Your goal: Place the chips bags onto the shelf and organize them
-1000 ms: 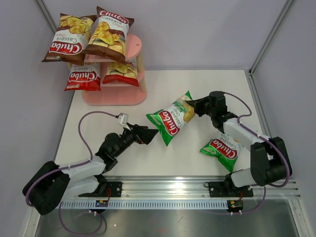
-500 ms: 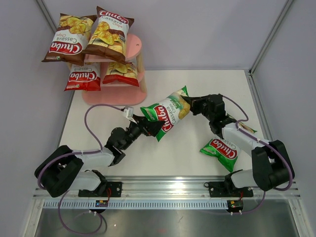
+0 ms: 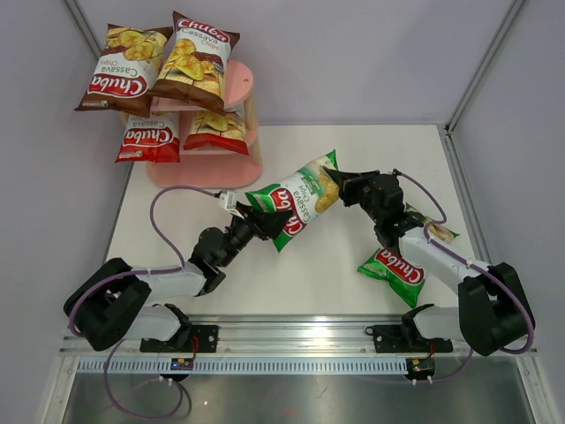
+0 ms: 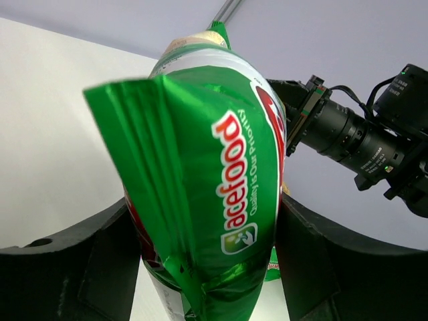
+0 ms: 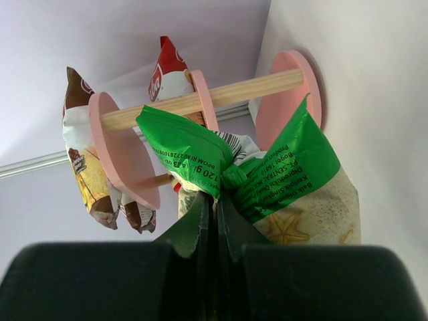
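Note:
A green chips bag (image 3: pixel 293 199) hangs above the table between both grippers. My right gripper (image 3: pixel 340 187) is shut on its top seam, as the right wrist view shows (image 5: pixel 215 207), with the bag (image 5: pixel 294 174) just beyond it. My left gripper (image 3: pixel 269 223) is closing on the bag's lower end: in the left wrist view (image 4: pixel 207 267) both fingers are at the sides of the bag (image 4: pixel 200 167). A second green bag (image 3: pixel 397 263) lies on the table at the right. The pink shelf (image 3: pixel 203 177) stands at the far left, with two brown bags (image 3: pixel 119 71) on top and two red-white bags (image 3: pixel 148 137) on the middle board.
Grey walls close in the table on the left, back and right. The shelf (image 5: pixel 294 87) lies straight ahead of the right wrist camera. The right arm (image 4: pixel 348 134) sits just behind the held bag in the left wrist view. The metal base rail (image 3: pixel 291 331) runs along the near edge.
My left gripper moved up and right from open beside the bag to closing around its lower end. The bag and the right gripper moved higher.

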`<action>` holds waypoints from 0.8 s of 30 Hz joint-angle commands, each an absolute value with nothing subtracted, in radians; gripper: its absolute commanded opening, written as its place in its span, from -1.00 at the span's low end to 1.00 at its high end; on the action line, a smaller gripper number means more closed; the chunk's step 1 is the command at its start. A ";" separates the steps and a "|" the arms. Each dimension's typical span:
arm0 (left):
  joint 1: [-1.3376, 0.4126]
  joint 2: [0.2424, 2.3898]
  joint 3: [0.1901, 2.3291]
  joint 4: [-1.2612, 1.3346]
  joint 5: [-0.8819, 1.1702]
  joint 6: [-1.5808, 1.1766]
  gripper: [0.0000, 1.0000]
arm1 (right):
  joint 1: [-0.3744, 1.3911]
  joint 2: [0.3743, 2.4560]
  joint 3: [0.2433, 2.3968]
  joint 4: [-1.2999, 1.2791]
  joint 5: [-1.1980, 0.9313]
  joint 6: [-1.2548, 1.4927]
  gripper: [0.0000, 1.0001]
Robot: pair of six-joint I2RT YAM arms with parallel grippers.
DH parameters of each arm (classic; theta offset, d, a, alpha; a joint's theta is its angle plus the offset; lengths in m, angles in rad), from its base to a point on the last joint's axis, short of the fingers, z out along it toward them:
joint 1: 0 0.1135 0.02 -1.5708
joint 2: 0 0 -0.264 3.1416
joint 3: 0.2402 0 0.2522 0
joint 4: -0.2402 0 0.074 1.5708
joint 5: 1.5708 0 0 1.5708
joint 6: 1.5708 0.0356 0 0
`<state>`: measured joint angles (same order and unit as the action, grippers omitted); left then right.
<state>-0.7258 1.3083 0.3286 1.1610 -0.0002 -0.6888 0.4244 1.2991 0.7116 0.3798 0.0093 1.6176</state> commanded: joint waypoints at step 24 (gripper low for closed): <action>-0.727 1.063 0.197 1.019 -0.196 -0.797 -0.90 | 0.350 1.077 0.807 0.006 -0.006 1.131 0.99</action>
